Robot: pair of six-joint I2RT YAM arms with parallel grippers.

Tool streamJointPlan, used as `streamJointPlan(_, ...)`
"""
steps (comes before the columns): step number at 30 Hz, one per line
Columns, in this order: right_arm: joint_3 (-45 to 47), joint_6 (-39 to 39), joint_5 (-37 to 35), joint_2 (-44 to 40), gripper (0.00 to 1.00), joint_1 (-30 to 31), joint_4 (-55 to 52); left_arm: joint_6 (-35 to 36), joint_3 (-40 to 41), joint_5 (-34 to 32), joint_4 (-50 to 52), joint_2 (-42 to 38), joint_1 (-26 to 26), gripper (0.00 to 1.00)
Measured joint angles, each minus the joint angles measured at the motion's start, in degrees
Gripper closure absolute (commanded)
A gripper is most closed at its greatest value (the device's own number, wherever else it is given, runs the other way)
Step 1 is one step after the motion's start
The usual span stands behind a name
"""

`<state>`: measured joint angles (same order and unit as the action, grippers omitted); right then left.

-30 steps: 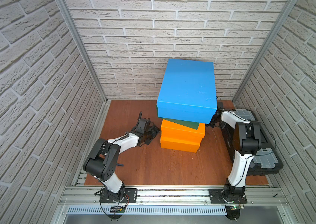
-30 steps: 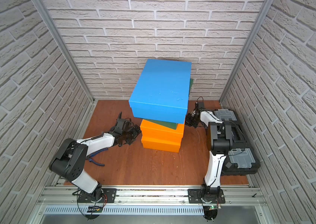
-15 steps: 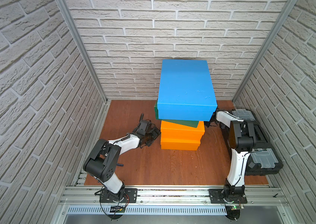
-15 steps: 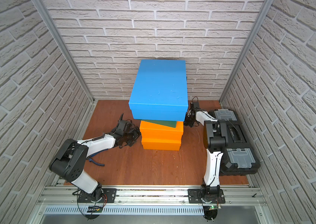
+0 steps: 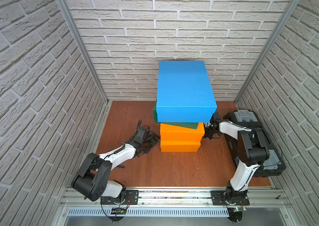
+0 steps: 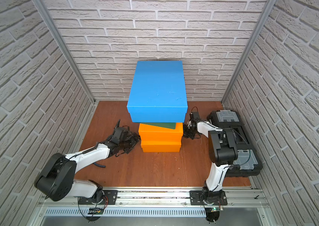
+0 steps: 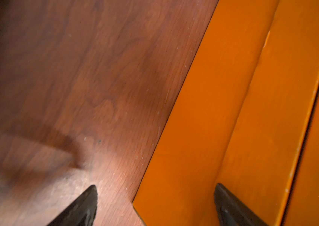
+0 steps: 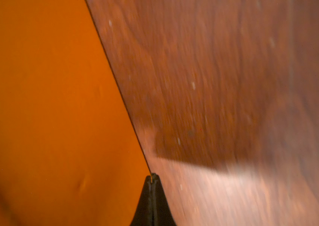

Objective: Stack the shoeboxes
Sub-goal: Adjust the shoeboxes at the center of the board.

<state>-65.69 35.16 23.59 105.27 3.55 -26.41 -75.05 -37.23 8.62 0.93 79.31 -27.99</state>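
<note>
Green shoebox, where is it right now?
In both top views the green shoebox sits mid-table in the stack, skewed, under the blue shoebox and on the upper orange shoebox.

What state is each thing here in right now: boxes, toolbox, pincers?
Blue box: lidded, topmost of the stack.
Green box: under it, twisted askew.
Upper orange box: lidded, stacked.
Lower orange box: lidded, bottommost.
Black toolbox: closed, apart.
Left pincer: open, empty.
Right pincer: shut, empty.

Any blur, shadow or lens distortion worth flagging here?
Both top views: sharp, evenly lit, brick walls splayed by the wide angle. Right wrist view: floor streaked with blur, partly shadowed. Left wrist view: orange box crisp, floor soft and dark in one corner.
</note>
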Motion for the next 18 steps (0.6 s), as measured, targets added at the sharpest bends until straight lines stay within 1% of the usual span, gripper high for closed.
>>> streamJointPlan(5,0.35,-0.96,-0.11,-3.48,0.97,-1.03,-1.79,0.87,0.39,-0.44,2.99,-4.68,1.29,0.07)
streamJointPlan(8,0.42,-1.55,0.02,-6.08,0.97,-3.08,-3.19,1.81,0.39,-0.50,5.09,-9.05,4.13,0.07)
streamJointPlan(12,0.59,-2.47,-0.42,-11.89,0.97,-5.88,-5.18,3.65,-0.57,-1.53,8.94,-14.71,7.67,0.07)
streamJointPlan(15,1.36,-2.64,-0.22,-17.42,0.97,-6.25,-5.88,4.59,-3.04,-1.99,11.76,-16.83,7.32,0.06)
streamJointPlan(18,2.43,-2.69,0.28,-22.40,0.97,-6.01,-6.95,5.05,-5.70,-2.67,13.62,-17.64,4.94,0.05)
